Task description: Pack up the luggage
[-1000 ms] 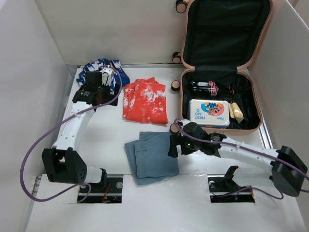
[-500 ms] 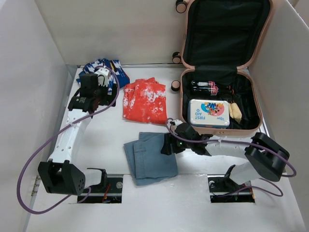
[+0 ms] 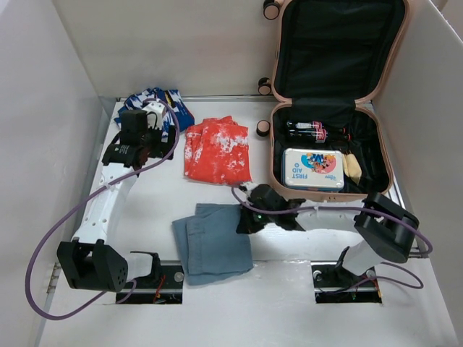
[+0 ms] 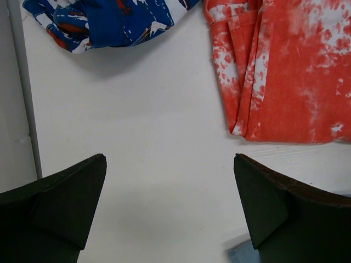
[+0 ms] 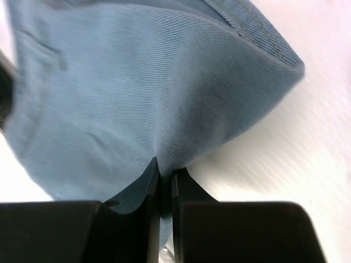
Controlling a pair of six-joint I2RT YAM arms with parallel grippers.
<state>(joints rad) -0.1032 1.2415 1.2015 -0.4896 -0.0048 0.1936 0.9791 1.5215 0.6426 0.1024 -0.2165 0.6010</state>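
The luggage point(image 3: 336, 50) lies open at the far right of the desk point(image 3: 159, 188), its lid propped up, ready for loading. Just left of its near corner, the right pincer point(image 5: 164, 181) is nipped tight on the folded denim point(image 3: 213, 242) — presumably to lift it in. Well left of the luggage, the left pincer point(image 4: 169, 159) gapes wide, empty.
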